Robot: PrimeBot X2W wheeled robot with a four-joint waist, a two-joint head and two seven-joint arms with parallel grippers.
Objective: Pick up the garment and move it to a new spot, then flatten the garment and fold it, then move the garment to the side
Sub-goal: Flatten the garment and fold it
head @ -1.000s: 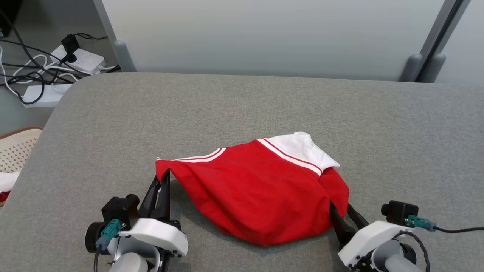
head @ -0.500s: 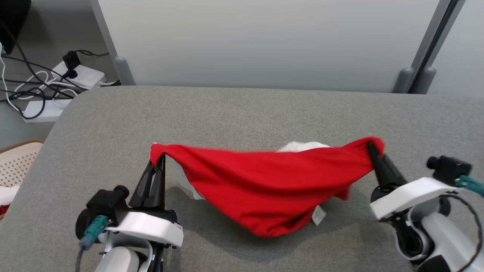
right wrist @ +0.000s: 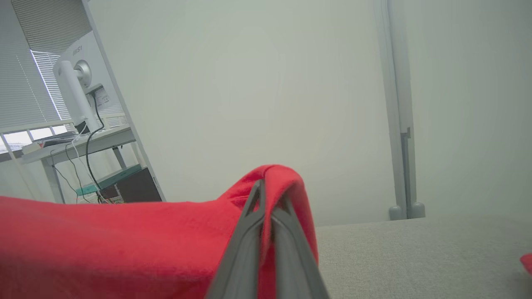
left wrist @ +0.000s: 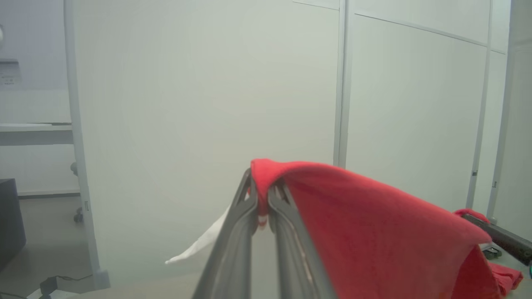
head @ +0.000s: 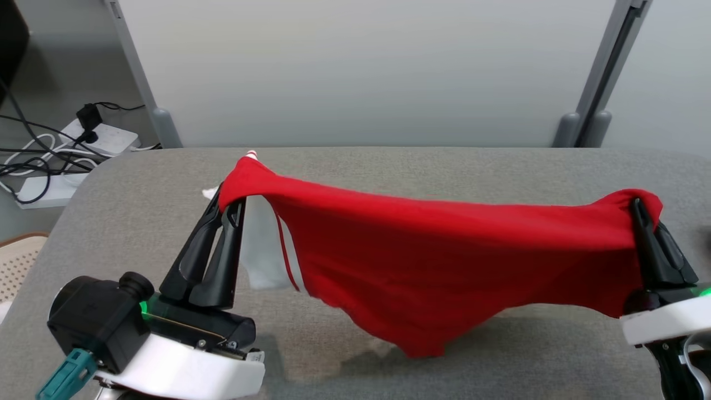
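The garment (head: 444, 261) covers the tips of left tool (head: 233, 200) and right tool (head: 637, 206).

Wall: pale grey partition panels (head: 355, 72) along the table's far edge, joined by a grey metal post with rounded feet (head: 583, 129).
Table: grey fabric-covered table top (head: 444, 166), far-left corner rounded.
Floor: grey floor (head: 66, 89); white power strips with black cables (head: 94, 139) off that corner.
Beyond: white monitor (right wrist: 83, 62) on a pale desk (right wrist: 83, 143), daylight through slatted window blinds (right wrist: 41, 33).
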